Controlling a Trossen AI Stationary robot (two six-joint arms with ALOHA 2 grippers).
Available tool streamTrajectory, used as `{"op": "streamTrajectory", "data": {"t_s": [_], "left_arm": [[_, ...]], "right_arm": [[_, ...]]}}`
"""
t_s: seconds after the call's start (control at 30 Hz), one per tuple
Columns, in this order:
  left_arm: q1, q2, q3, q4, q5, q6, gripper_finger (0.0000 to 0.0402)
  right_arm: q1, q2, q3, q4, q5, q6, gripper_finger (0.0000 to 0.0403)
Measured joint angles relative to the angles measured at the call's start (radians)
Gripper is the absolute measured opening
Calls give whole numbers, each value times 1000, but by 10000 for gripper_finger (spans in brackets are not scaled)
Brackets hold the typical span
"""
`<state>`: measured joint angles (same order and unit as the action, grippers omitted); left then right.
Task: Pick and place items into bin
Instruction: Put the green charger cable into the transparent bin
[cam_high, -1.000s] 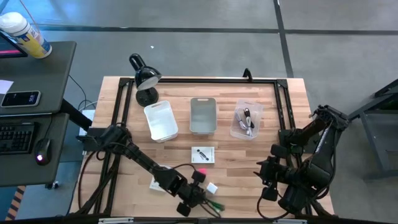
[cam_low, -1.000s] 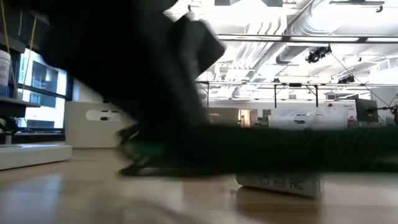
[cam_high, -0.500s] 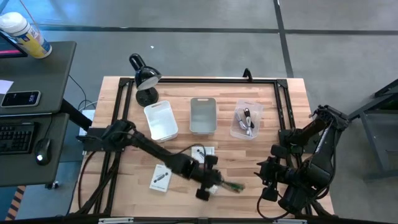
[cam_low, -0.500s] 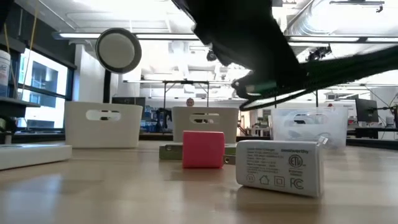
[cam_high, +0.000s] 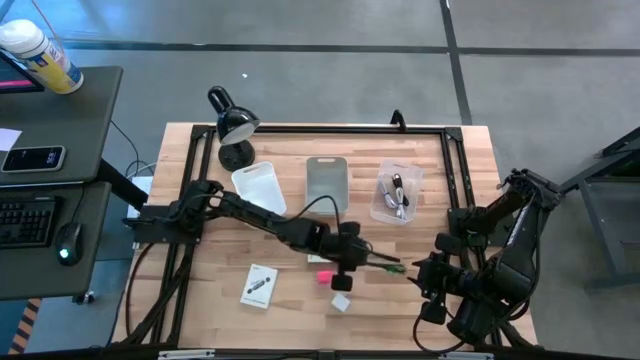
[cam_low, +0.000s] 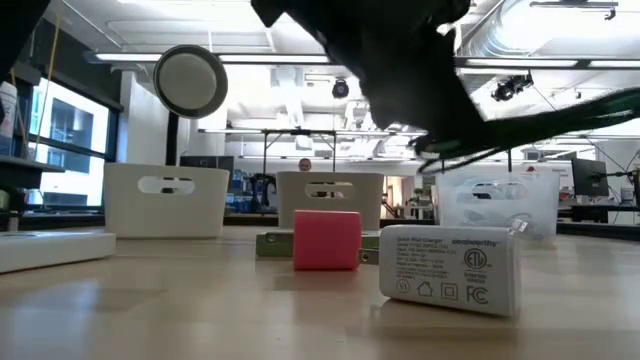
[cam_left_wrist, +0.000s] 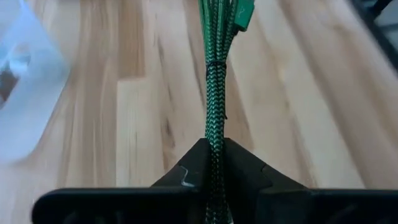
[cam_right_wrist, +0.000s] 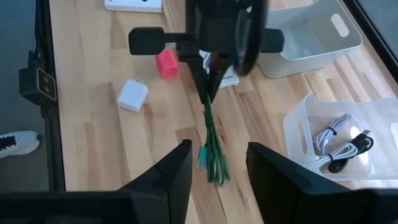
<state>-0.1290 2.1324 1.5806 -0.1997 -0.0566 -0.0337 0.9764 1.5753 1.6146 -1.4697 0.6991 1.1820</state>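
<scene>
My left gripper is over the table's middle, shut on a green braided cord bundle that sticks out toward the right. The pink cube and white cube sit on the wood just nearer than it. One white flat packet lies to the near left. A second packet is mostly hidden under the left arm. Black and white cords lie in the clear bin. My right gripper waits open at the near right. My left gripper pinches the green cord bundle between its two fingers at one end of the bundle. The fingers come slanting down from the table's left and lie along the cord. The bundle is lifted clear and juts out roughly level past the fingertips, its free end fanning out.
Three bins stand in a row at the far side: white bin, grey bin, clear bin. A black lamp stands at the far left corner. A black frame rail runs along the table's right side.
My left gripper has carried the green cord from the table's near edge up and toward the far right, over the pink and white cubes. The cord, low at the near edge before, is now lifted clear and points right. The right arm has kept still.
</scene>
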Motion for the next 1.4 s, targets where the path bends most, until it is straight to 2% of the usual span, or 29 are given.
{"op": "streamTrajectory", "data": {"t_s": [0.3, 0.4, 0.5, 0.6, 0.7, 0.8, 0.93, 1.03, 1.2, 1.3, 1.4], "left_arm": [[-3, 0, 0, 41, 11, 3, 118], [-2, 0, 0, 33, 50, 3, 136], [-1, -11, 0, 10, 128, 4, 149], [-1, -31, 2, -14, 265, 20, 155], [-3, -50, 3, -100, 376, 7, 155], [-24, -86, 0, -242, 412, 48, 146], [-72, -155, 1, -428, 333, 159, 131], [-116, -206, -2, -569, 214, 213, 119], [-172, -293, 1, -675, 7, 241, 106], [-188, -324, 1, -773, -61, 226, 104], [-202, -353, 1, -880, -118, 177, 104]], "right_arm": [[0, 0, 0, 0, -2, 0, 142], [0, 0, -11, -6, -18, 24, 142], [-1, 0, -78, -4, -51, 52, 142], [-1, 0, -193, 34, -135, 105, 142], [-1, 0, -314, 154, -173, 145, 142], [-9, 1, -413, 327, -144, 135, 142], [-46, 0, -518, 516, -108, 91, 142], [-91, 0, -577, 609, -110, 66, 142], [-166, 0, -643, 769, -117, -11, 142], [-218, 0, -675, 880, -176, -84, 142], [-280, 0, -699, 962, -290, -182, 143]]}}
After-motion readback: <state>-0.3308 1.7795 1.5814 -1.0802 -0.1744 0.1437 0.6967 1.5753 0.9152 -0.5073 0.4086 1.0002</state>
